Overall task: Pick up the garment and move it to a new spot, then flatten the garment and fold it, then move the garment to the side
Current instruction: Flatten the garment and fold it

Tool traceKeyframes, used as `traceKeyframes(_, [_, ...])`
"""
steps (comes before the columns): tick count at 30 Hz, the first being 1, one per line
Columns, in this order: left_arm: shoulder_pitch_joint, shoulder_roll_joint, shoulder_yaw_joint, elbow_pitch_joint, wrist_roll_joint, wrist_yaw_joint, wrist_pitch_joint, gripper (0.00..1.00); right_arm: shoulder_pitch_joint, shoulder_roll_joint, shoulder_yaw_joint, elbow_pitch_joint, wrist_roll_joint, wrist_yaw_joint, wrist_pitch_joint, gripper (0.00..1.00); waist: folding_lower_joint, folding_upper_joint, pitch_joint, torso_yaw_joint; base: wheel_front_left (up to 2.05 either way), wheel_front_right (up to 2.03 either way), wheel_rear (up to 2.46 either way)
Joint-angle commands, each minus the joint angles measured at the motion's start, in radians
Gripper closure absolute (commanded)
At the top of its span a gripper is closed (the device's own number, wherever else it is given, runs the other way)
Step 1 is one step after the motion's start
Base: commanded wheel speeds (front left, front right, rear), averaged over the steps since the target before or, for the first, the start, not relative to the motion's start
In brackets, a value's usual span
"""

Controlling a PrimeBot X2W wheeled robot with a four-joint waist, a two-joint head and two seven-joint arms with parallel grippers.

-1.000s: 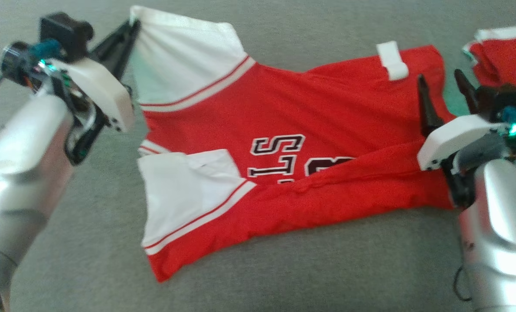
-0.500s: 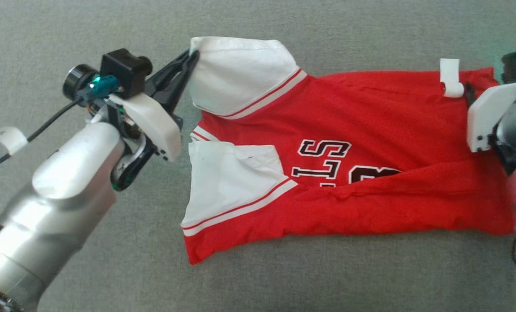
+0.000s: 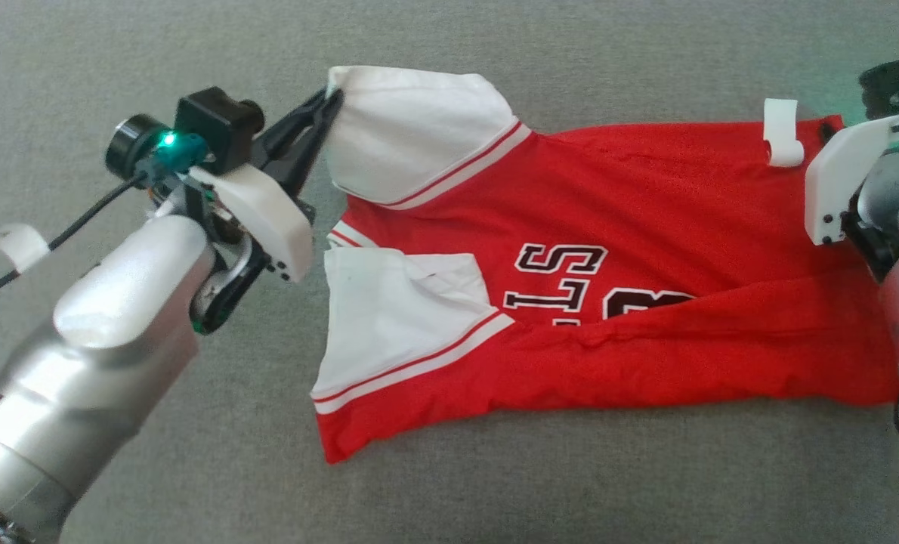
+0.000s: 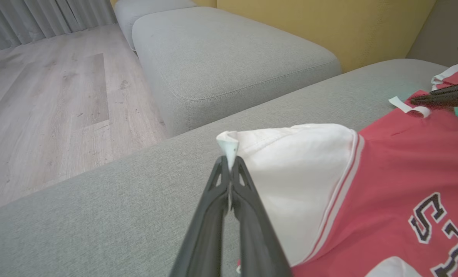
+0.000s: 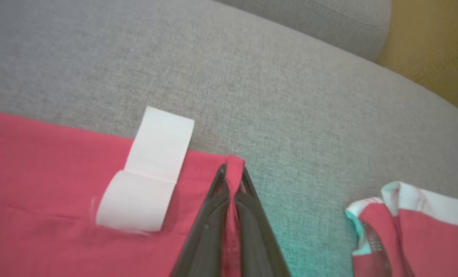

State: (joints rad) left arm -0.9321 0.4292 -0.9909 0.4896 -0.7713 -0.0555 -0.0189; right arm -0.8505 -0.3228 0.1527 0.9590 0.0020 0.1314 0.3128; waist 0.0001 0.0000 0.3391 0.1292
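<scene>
Two grips set, both mine: left gripper (image 4: 229, 163) clamped on white sleeve tip (image 4: 229, 140); right gripper (image 5: 233, 175) clamped on red hem corner (image 5: 234, 161), just beside white tape loop (image 5: 148, 181). Position: garment (image 3: 608, 227) flat on grey cushion (image 3: 495, 483), long axis running gripper to gripper, far edge near straight. Near side lapped over lettering, creased. Red body, white sleeves, striped trim. Judgement: next fold needs both ends moved level, together.

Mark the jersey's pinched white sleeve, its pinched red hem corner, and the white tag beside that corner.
white sleeve (image 4: 290, 173), left wrist view: middle of the white panel.
red hem corner (image 5: 234, 163), right wrist view: fabric tip above the fingertips.
white tag (image 5: 144, 192), right wrist view: its curled lower part.
</scene>
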Motion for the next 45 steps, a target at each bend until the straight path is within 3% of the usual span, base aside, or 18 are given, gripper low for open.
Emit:
traceKeyframes(1, [-0.037,0.047,0.051,-0.008,0.005,0.01,-0.008,1.0,-0.018,0.002,0.01,-0.017,0.022,-0.001,-0.023,1.0,-0.0001,0.0,-0.003,-0.01,0.0,0.0,0.0])
traceKeyframes(9, [-0.145,0.057,0.075,0.081,0.011,-0.002,0.003,1.0,-0.121,0.044,-0.023,-0.045,0.156,-0.001,-0.166,1.0,-0.0001,0.0,0.02,-0.051,0.0,0.0,0.0])
traceKeyframes(15, [-0.259,0.021,0.071,0.2,0.028,-0.018,0.023,1.0,-0.199,0.062,0.007,-0.052,0.231,-0.001,-0.231,1.0,-0.0001,0.0,0.062,-0.076,0.0,0.0,0.0])
traceKeyframes(25, [-0.381,-0.043,0.068,0.365,0.082,-0.014,-0.094,1.0,-0.268,0.064,0.001,-0.013,0.285,-0.001,-0.36,1.0,-0.0001,0.0,0.096,-0.083,0.0,0.0,0.0])
traceKeyframes(30, [-0.349,-0.078,0.053,0.419,0.068,-0.04,-0.131,1.0,-0.237,0.043,0.047,0.017,0.32,-0.001,-0.375,1.0,-0.0001,0.0,0.075,-0.064,0.0,0.0,0.0])
traceKeyframes(37, [-0.251,-0.08,0.01,0.416,0.048,-0.066,-0.163,1.0,-0.139,-0.014,0.132,0.018,0.432,-0.001,-0.359,1.0,-0.0001,0.0,-0.006,-0.027,0.0,0.0,0.0])
traceKeyframes(45, [-0.081,-0.017,-0.079,0.248,-0.011,-0.074,-0.08,1.0,0.009,-0.105,0.24,-0.055,0.584,-0.001,-0.298,1.0,-0.0001,0.0,-0.085,-0.001,0.0,0.0,0.0])
